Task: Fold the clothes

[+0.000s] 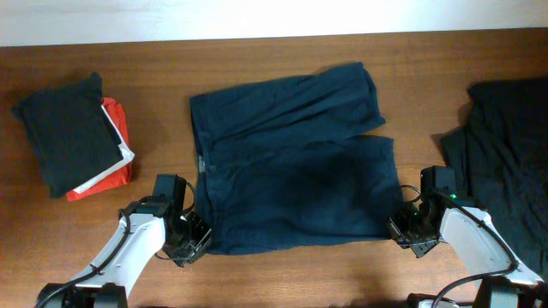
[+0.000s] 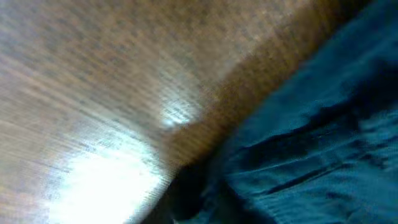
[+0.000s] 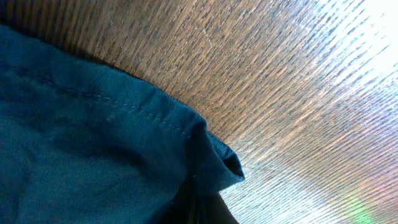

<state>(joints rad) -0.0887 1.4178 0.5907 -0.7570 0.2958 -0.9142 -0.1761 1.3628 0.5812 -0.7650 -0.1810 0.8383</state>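
From overhead, I saw the dark blue shorts (image 1: 291,180) lying spread flat in the middle of the wooden table (image 1: 282,60), waistband to the left and legs to the right. The left gripper (image 1: 195,239) sat at their near left corner and the right gripper (image 1: 401,229) at their near right corner, each touching the cloth edge. From up there I could not tell how either pair of jaws stood. A folded stack of clothes (image 1: 73,137), dark on top with red and white beneath, lay at the far left. A loose dark heap (image 1: 505,162) lay at the right edge.

The left wrist view was blurred. It showed only blue cloth on the right and bare wood on the left, so the jaws remained unclear.

The right wrist view showed a stitched hem corner of the shorts curling up off the wood. A dark shape sat just below it, and I could not tell whether those jaws were together.
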